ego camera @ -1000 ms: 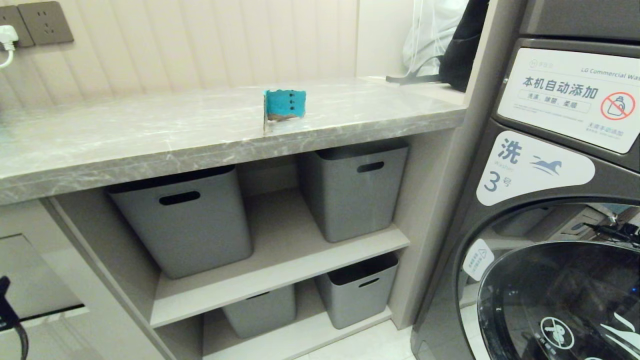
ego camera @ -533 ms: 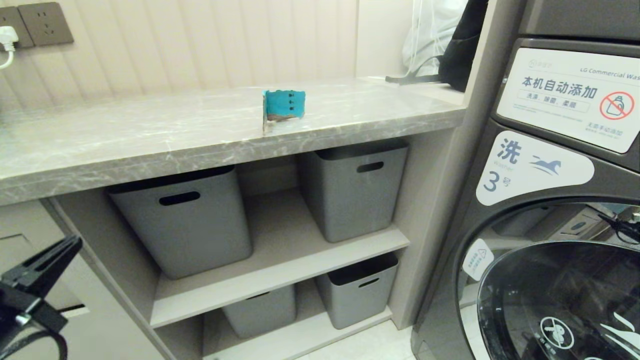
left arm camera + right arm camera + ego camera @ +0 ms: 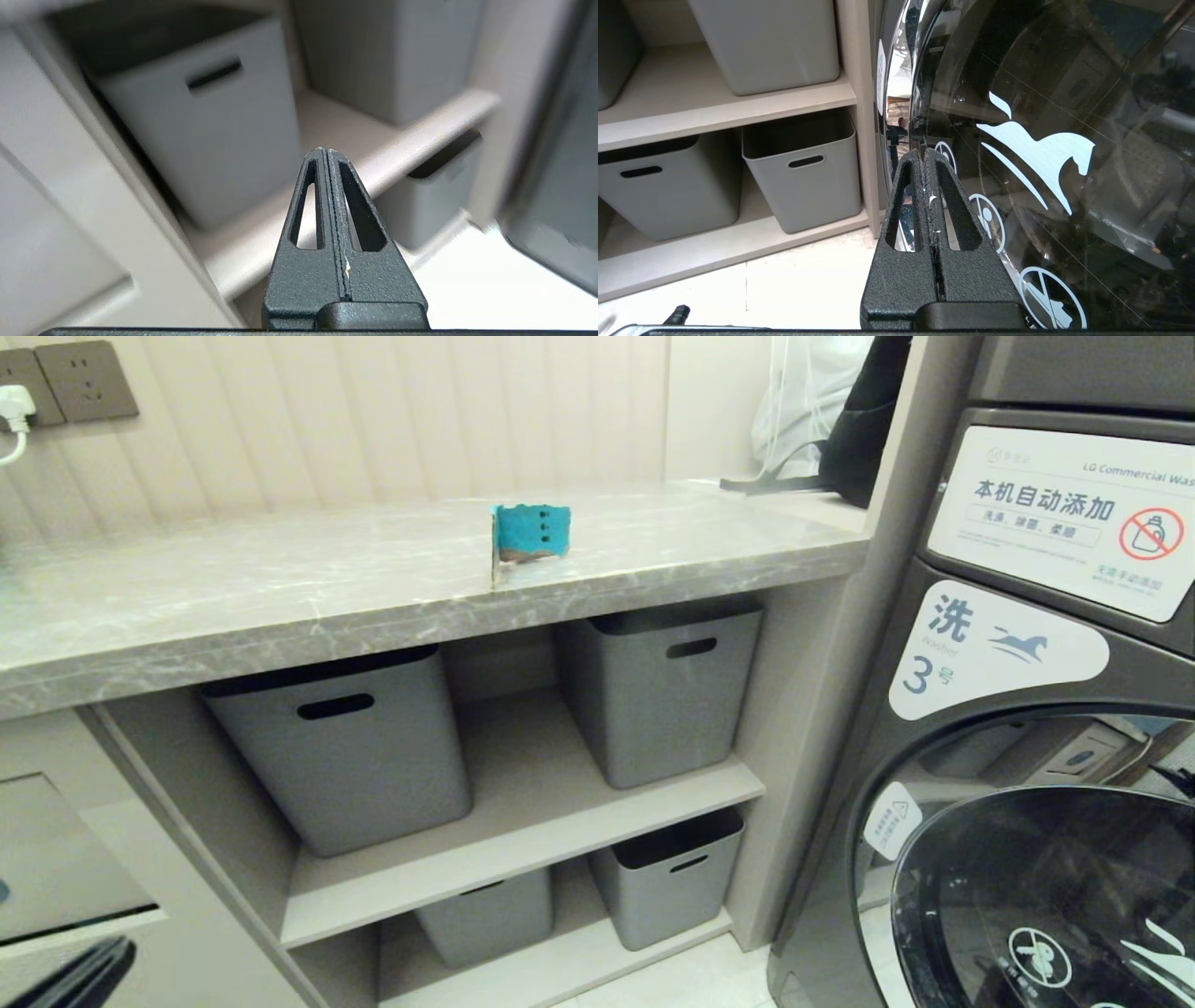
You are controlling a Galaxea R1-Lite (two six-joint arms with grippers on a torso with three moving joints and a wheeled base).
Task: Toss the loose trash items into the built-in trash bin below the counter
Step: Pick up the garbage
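Observation:
One loose trash item, a teal-blue cardboard scrap [image 3: 530,533] with dark dots, stands near the front edge of the grey marble counter [image 3: 280,597]. The built-in trash bin's flap [image 3: 65,859] shows at the far left below the counter, with a sliver of blue at the picture's edge. Only the dark tip of my left gripper [image 3: 79,978] reaches into the bottom left corner, below that flap. In the left wrist view the left gripper [image 3: 325,151] is shut and empty, pointing at the basket shelves. My right gripper [image 3: 923,151] is shut, empty, low beside the washer door.
Grey plastic baskets [image 3: 350,747] [image 3: 667,686] [image 3: 672,877] fill the shelves under the counter. A washing machine [image 3: 1027,709] stands at the right. Wall sockets [image 3: 70,378] sit at the back left, and a dark bag [image 3: 854,425] lies at the counter's far right.
The left gripper was in view beside the flap earlier, then moved to the bottom left corner. The teal scrap and the right arm have not moved.

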